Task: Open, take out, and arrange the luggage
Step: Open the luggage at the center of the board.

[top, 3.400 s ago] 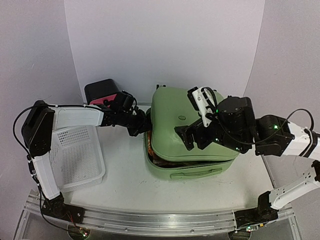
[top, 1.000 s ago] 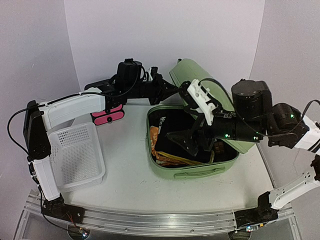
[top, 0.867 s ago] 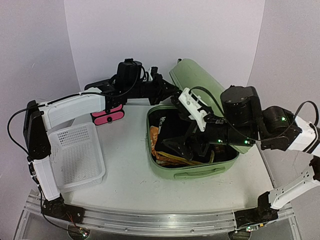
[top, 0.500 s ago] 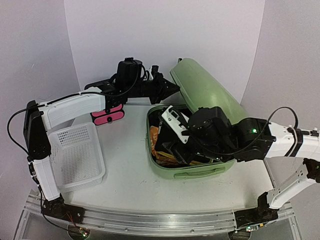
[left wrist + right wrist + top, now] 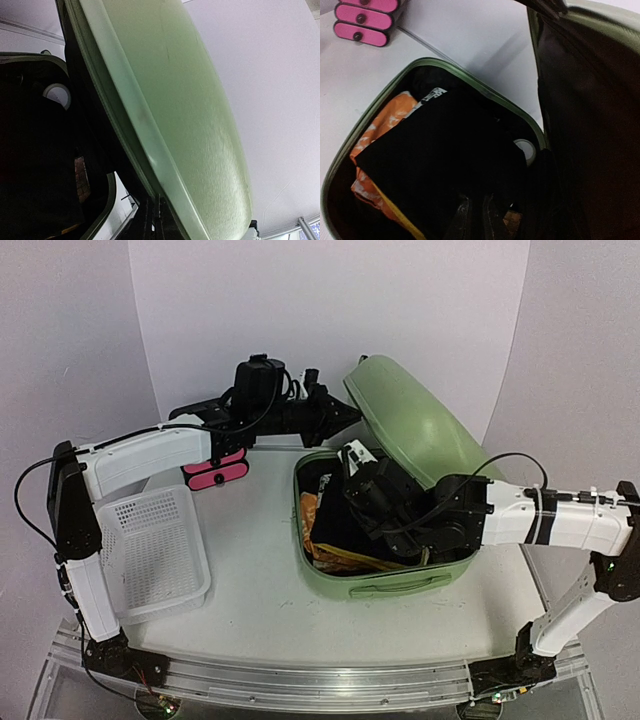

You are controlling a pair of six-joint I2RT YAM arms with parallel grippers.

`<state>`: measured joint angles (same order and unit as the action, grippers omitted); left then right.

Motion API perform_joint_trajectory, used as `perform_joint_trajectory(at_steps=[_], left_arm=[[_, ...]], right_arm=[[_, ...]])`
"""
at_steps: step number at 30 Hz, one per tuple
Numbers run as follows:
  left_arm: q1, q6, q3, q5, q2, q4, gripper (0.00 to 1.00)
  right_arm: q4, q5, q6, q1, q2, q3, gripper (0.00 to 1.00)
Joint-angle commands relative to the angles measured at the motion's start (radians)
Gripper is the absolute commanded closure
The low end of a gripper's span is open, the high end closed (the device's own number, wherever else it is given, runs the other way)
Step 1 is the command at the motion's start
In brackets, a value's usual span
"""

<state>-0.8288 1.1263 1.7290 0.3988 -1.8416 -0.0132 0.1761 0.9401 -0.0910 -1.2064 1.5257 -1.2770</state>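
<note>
The light-green luggage (image 5: 400, 582) lies open at the table's middle. Its lid (image 5: 412, 428) stands tilted back, and my left gripper (image 5: 352, 417) is shut on the lid's rim. In the left wrist view the lid (image 5: 190, 100) fills the frame above my left gripper (image 5: 158, 220). My right gripper (image 5: 355, 512) reaches over the shell. In the right wrist view my right gripper (image 5: 476, 216) is shut, holding nothing above a black garment (image 5: 445, 150). An orange garment (image 5: 385, 120) lies under it at the left, and a white roll (image 5: 526, 148) sits by the hinge.
A black drawer box with pink fronts (image 5: 215, 472) stands behind the left arm. A white perforated basket (image 5: 150, 550) lies at the near left. The raised lid leans over the back right. White walls close in behind.
My right arm has moved back toward the lid over the open luggage and its jaws hold nothing. The left gripper still holds the lid up in the same place.
</note>
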Motion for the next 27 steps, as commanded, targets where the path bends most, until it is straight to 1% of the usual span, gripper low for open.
perform_joint_trajectory(at_steps=[1, 10, 12, 14, 18, 23, 25, 27], left_arm=[[-0.020, -0.011, 0.053, 0.017, 0.012, 0.081, 0.96], [-0.020, -0.033, 0.041, 0.004, 0.006, 0.082, 0.95], [-0.020, -0.039, 0.028, 0.002, 0.012, 0.082, 0.92], [-0.018, -0.049, 0.012, -0.001, 0.023, 0.082, 0.87], [-0.003, -0.074, -0.072, -0.006, 0.079, 0.079, 0.77], [0.038, -0.093, -0.253, -0.035, 0.193, 0.052, 0.69], [0.053, -0.112, -0.319, -0.055, 0.243, 0.022, 0.65], [0.063, -0.143, -0.367, -0.086, 0.290, -0.044, 0.62]], right_arm=[[-0.006, 0.168, -0.044, 0.050, -0.015, -0.050, 0.92], [-0.009, 0.240, -0.100, 0.074, -0.062, -0.017, 0.91], [-0.009, 0.253, -0.105, 0.075, -0.074, -0.018, 0.91], [-0.009, 0.255, -0.106, 0.077, -0.085, -0.017, 0.90], [-0.008, 0.256, -0.100, 0.080, -0.093, -0.019, 0.90], [-0.007, 0.250, -0.103, 0.082, -0.100, -0.015, 0.89], [-0.007, 0.249, -0.106, 0.082, -0.104, -0.012, 0.89], [-0.007, 0.248, -0.105, 0.084, -0.107, -0.010, 0.89]])
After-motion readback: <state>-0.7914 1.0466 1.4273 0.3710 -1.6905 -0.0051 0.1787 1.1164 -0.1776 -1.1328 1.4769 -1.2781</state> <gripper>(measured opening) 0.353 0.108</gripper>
